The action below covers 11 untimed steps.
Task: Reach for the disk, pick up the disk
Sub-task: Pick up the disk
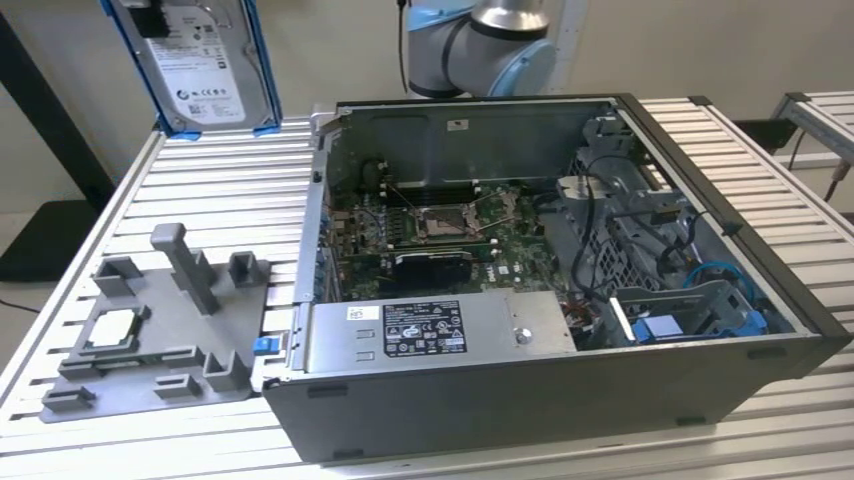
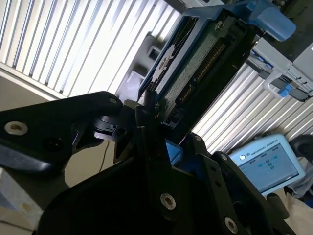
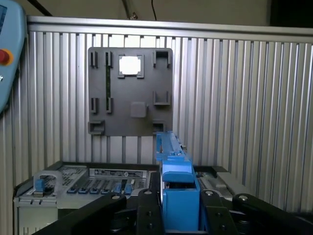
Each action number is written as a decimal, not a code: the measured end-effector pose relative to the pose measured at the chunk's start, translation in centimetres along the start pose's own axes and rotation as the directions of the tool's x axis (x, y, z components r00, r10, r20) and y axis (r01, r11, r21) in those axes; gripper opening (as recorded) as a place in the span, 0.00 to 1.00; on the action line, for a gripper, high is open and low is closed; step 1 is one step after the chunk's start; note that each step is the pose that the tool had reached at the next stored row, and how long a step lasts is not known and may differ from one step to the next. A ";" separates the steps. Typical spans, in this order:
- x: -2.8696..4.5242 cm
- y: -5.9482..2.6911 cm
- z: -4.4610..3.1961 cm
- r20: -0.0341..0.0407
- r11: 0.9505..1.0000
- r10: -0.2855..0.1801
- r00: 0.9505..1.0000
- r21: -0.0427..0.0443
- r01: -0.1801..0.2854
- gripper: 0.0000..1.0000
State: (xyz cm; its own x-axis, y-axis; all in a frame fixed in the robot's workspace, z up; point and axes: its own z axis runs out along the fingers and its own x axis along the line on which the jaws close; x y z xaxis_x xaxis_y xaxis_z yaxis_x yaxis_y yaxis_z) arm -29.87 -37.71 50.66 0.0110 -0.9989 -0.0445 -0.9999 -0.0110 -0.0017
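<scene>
The disk (image 1: 200, 62) is a silver-grey hard drive with a white label in a blue bracket. It hangs upright at the top of the exterior view's left, above the slatted table (image 1: 200, 190). In the first wrist view its blue bracket (image 3: 177, 193) sits between my black fingers, and my gripper (image 3: 178, 205) is shut on it. In the second wrist view the disk (image 2: 195, 63) shows edge-on with its circuit board, and my gripper (image 2: 159, 115) clamps its near end.
An open computer case (image 1: 561, 250) fills the table's middle and the exterior view's right. A grey fixture plate (image 1: 147, 340) with a small square chip (image 1: 110, 328) lies at the exterior view's left. The arm's base (image 1: 481, 45) stands behind the case. A blue teach pendant (image 2: 266, 161) lies off the table.
</scene>
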 end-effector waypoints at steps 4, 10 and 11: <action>0.01 -0.97 0.01 0.000 1.000 -0.001 1.000 0.000 0.001 0.00; 0.04 -3.02 0.01 0.000 1.000 -0.003 1.000 0.000 0.003 0.00; 0.04 -3.34 0.00 0.000 1.000 -0.003 1.000 0.000 0.003 0.00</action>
State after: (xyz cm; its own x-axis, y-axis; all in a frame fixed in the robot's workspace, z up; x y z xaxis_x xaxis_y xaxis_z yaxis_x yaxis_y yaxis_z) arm -26.53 -37.71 50.66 0.0141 -0.9989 -0.0445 -0.9999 -0.0141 -0.0017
